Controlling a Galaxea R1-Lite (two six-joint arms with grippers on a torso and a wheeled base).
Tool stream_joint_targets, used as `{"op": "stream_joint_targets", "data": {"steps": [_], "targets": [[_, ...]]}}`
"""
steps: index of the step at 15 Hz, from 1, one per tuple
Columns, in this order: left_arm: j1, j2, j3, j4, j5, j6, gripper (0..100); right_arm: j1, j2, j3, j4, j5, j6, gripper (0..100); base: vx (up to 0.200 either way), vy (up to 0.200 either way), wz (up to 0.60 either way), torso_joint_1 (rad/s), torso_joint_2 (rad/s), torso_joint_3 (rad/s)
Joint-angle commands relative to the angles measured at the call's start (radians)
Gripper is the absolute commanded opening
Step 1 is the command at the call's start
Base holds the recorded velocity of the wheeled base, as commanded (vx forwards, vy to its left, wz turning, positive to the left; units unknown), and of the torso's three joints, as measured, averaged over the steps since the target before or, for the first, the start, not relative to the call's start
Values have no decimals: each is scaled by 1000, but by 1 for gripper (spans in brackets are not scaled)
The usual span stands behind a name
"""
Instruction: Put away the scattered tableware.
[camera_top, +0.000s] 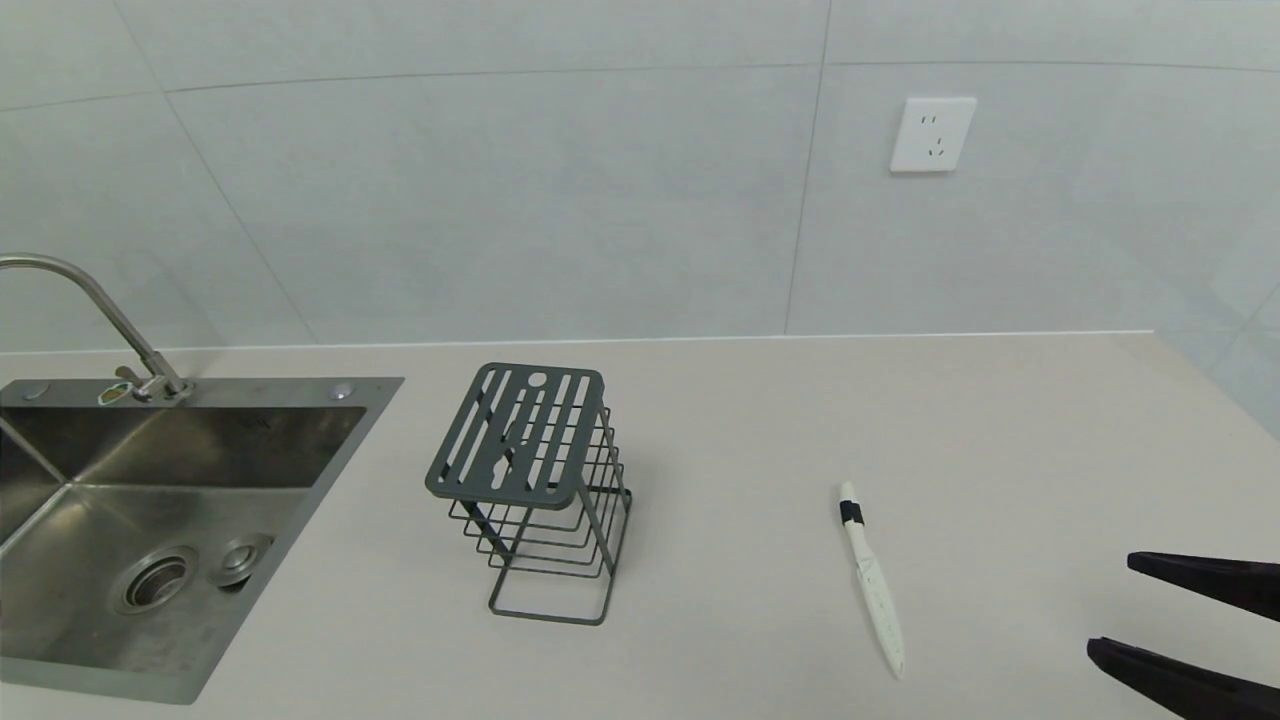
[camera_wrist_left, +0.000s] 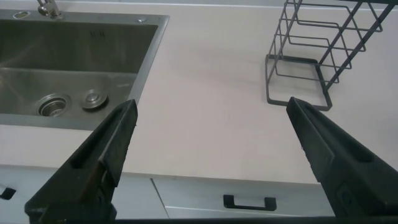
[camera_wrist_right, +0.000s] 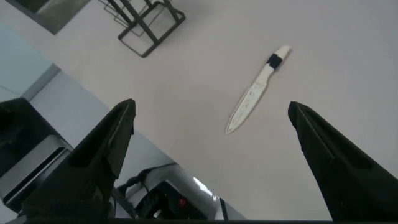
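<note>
One piece of tableware out of place: white knife (camera_top: 870, 580), flat on the table (camera_top: 1000, 420), well to the right of the slotted rack (camera_top: 530, 480). Lies with its black-banded handle away from the robot and its tip toward it, so probably easier to pinch across the middle than by the handle.

Right end effector (camera_top: 1110, 605): released, fingers spread wide, nothing between them. Hovers near the knife on its right, apart from it, likely staged for the pick as the closer arm.

Left end effector (camera_wrist_left: 211, 106): also released and empty. Hangs over the table's front edge between sink (camera_wrist_left: 152, 43) and rack, seemingly held clear of the slots.

Rack: upright beside the sink, slotted top tilted toward the robot, presumably to take blades from above.

Judged stage: before any grasp, knife not yet touched.
</note>
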Motion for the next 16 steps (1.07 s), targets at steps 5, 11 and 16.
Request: {"op": "stream_joint_targets", "data": {"steps": [5,11,16], "targets": [[1,1,0,-1,0,0,100,20,282,-68,-15,-19,-33,100,0,0,0,0,0,0],[1,1,0,-1,0,-6,100,210,467,-132,-13,-208,-30,100,0,0,0,0,0,0],[1,1,0,-1,0,-6,100,259,628,-204,-15,-336,-30,100,0,0,0,0,0,0]]}}
